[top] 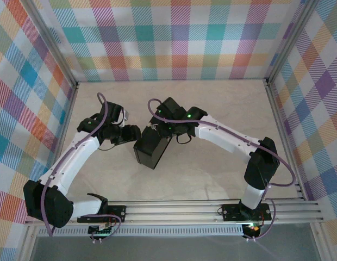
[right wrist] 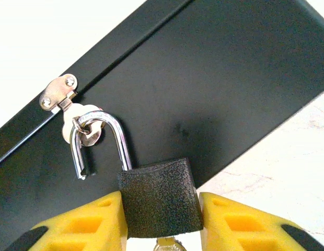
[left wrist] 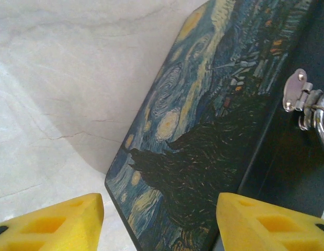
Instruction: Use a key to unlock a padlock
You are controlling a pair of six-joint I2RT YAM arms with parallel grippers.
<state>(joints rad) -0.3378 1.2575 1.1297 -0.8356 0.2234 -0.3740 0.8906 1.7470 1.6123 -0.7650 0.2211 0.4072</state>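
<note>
Pale marble-look table [top: 212, 179] ringed by plaid walls [top: 179, 38], padlock [right wrist: 159, 196] body pinched by the right gripper [right wrist: 161, 209], shackle sprung free at one end, hooked through the black box [right wrist: 214, 78] latch [right wrist: 60, 93], key [right wrist: 169, 244] glimpsed underneath, left gripper [left wrist: 159, 209] spread wide, nothing held.

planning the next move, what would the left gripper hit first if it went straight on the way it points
Probably the blue-and-yellow painted lid of the black box, straight ahead of the left gripper, between its open yellow fingers; depth unclear.
</note>
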